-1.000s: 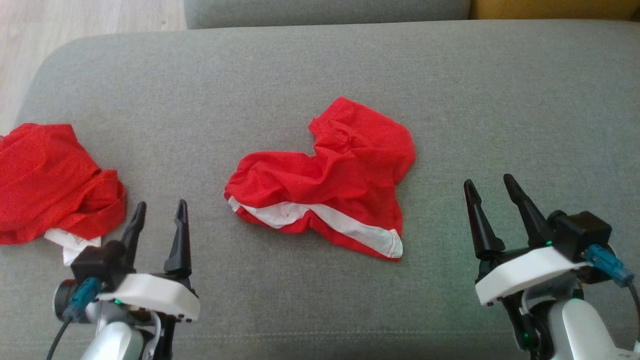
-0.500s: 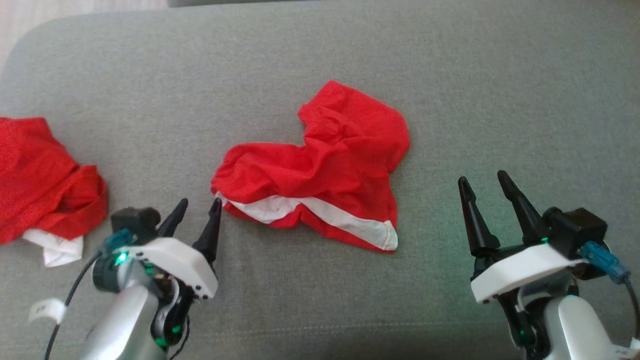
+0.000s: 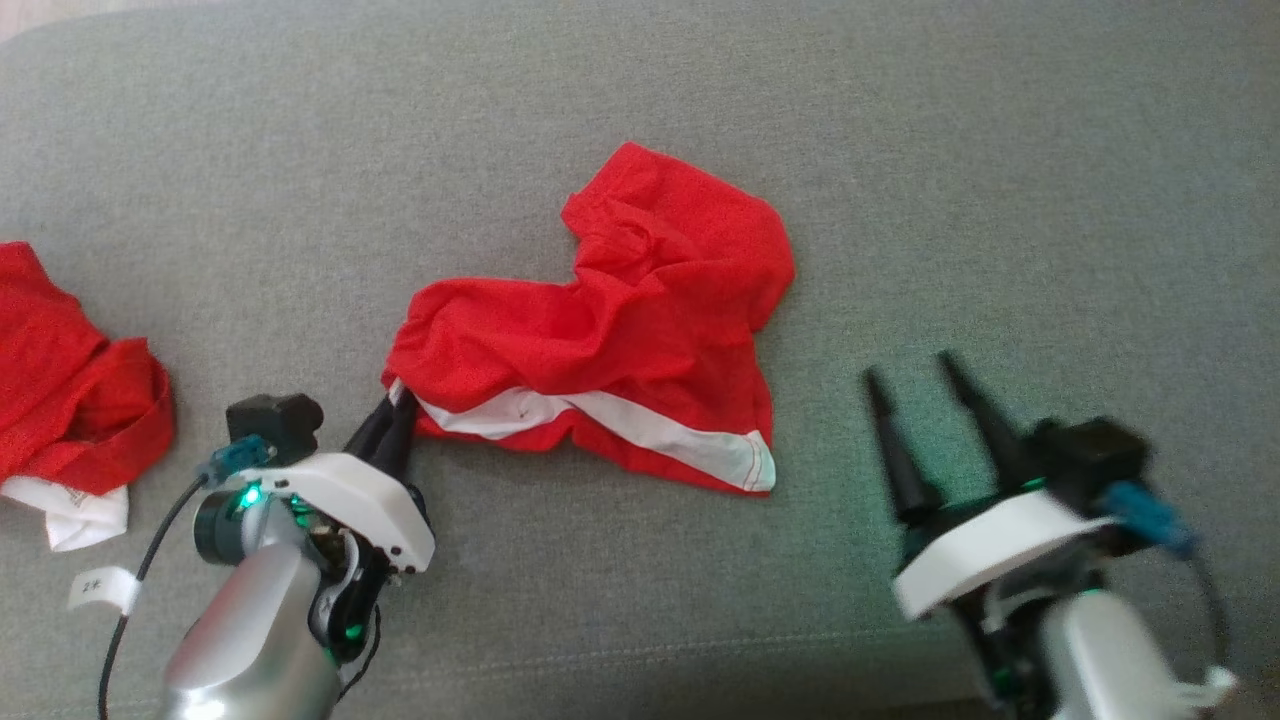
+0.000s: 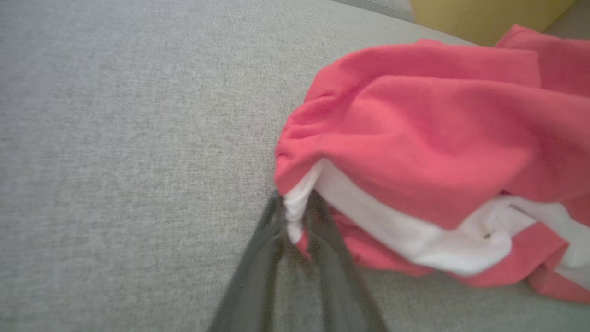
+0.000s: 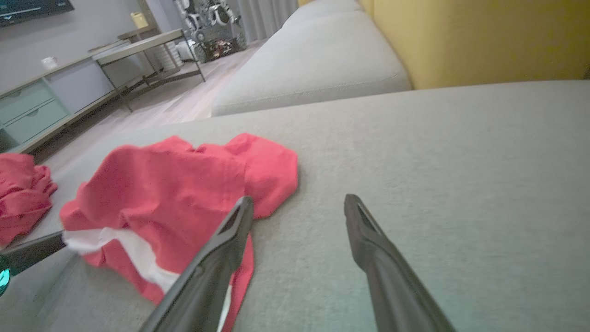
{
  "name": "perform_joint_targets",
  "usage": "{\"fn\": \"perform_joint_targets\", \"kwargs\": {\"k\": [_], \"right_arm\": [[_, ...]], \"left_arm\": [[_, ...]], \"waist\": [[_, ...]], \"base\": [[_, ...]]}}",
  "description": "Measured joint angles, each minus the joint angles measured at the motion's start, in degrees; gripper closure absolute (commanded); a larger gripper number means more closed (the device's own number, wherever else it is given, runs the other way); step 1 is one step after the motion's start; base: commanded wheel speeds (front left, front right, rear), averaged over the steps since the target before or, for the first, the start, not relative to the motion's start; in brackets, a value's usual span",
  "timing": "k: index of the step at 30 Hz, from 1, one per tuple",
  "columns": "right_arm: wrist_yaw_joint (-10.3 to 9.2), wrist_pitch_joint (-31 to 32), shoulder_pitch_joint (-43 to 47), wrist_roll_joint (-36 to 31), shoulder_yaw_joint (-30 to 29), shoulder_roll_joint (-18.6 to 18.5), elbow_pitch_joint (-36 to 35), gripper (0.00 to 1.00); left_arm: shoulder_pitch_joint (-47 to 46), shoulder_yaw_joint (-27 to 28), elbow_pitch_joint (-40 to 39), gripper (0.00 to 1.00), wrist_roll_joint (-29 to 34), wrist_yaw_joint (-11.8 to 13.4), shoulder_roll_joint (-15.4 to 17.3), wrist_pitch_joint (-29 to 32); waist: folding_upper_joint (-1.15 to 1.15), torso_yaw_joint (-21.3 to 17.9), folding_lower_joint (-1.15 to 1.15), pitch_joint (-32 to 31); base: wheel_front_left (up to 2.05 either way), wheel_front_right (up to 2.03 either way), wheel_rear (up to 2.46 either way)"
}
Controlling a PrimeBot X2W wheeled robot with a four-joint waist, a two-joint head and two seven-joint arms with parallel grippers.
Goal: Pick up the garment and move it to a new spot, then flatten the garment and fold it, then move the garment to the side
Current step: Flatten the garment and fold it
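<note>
A crumpled red garment with a white waistband lies mid-cushion in the head view. My left gripper is at its near-left corner. In the left wrist view the two dark fingers pinch the white band's corner of the garment, so the left gripper is shut on it. My right gripper hovers open to the right of the garment, blurred and apart from it. In the right wrist view the right gripper has bare cushion between its fingers, with the garment to their left.
A second red garment with a white label lies at the cushion's left edge, also visible as the red garment. The grey sofa cushion spreads wide on the right. A yellow backrest rises behind; floor and furniture lie beyond.
The camera has tilted. My left gripper went forward and right to the garment's near-left corner and closed on the white band. The right gripper drifted slightly left, staying open.
</note>
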Motion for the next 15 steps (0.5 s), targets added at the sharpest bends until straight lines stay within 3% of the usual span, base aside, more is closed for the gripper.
{"fn": "perform_joint_targets", "kwargs": {"k": [8,15], "right_arm": [[0.00,1.3,-0.1,1.1,11.0,0.0,9.2,0.00],[0.00,-0.9,-4.8,2.6,13.4,-0.1,18.2,0.00]], "left_arm": [[-1.0,-1.3,0.9,1.00,0.3,-0.6,-0.4,-1.7],[-2.3,-2.6,1.2,1.00,1.1,-1.0,-1.0,-2.6]], "waist": [[0.00,1.4,0.00,0.7],[0.00,3.3,0.00,1.5]], "base": [[0.00,0.00,0.00],[0.00,0.00,0.00]]}}
